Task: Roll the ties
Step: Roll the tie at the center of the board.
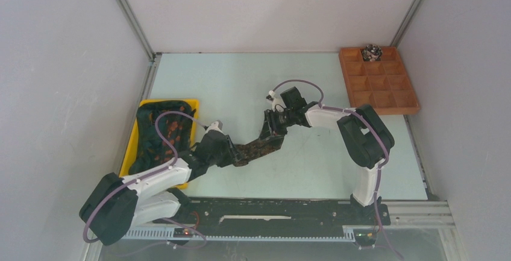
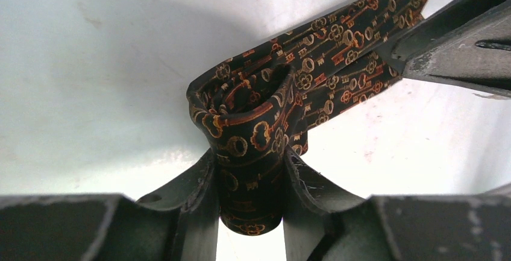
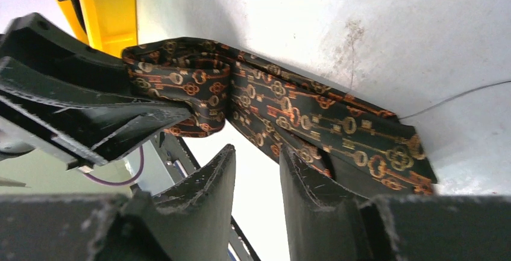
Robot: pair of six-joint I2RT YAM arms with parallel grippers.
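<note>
One of the ties [image 1: 259, 146], dark with orange key prints, lies across the table between my two grippers. My left gripper [image 2: 250, 152] is shut on its looped, folded end [image 2: 247, 110], and the fabric fills the gap between the jaws. In the top view the left gripper [image 1: 234, 155] sits at the tie's near-left end. My right gripper [image 3: 258, 148] stands partly open with nothing between its jaws. The tie [image 3: 313, 116] runs just past its right fingertip. From above, the right gripper [image 1: 272, 129] is over the tie's far end.
A yellow tray [image 1: 129, 152] at the left holds more dark ties [image 1: 163, 131]. At the back right, a wooden compartment box [image 1: 378, 111] holds one small rolled tie [image 1: 371, 51] in a top cell. Grey walls close the table in.
</note>
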